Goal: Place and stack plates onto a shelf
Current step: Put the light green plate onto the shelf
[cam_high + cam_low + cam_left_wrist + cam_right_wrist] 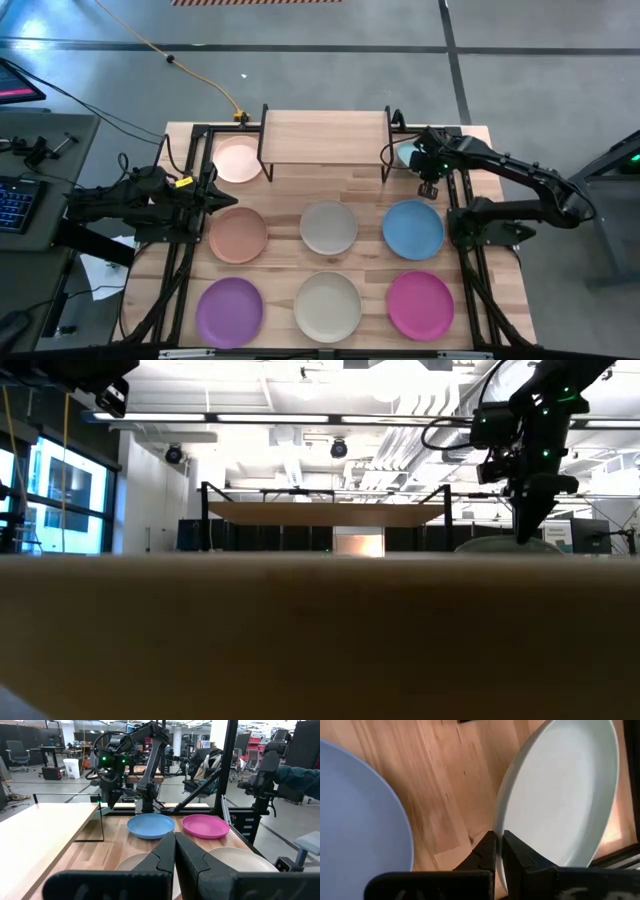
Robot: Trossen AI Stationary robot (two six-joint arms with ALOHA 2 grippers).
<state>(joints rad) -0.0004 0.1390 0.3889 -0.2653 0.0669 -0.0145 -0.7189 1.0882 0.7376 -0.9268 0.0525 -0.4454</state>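
Observation:
The light-wood shelf [325, 135] stands at the table's far middle. The pale pink plate [238, 160] lies left of it, and the teal plate [405, 155] is right of it. Peach [238, 235], grey [329, 227] and blue [413, 229] plates lie flat in a middle row. Purple [229, 308], cream [328, 305] and magenta [420, 304] plates lie in the near row. My right gripper [499, 845] is shut on the teal plate [560, 795]. My left gripper [174, 851] [215, 200] is shut and hovers between the pink and peach plates. My right gripper pinches the teal plate's rim [497, 827] between its two fingers [487, 851], on the side toward the blue plate. It comes from above, pointing down. The plate is tilted, with its gripped rim lifted off the table.
Black frame rails lie flat at the table's far corners, and posts stand beside the shelf. A yellow cable [200, 80] runs across the floor behind the table. Bare wood [440, 785] separates the teal plate from the blue plate [360, 820]. People and equipment fill the room beyond.

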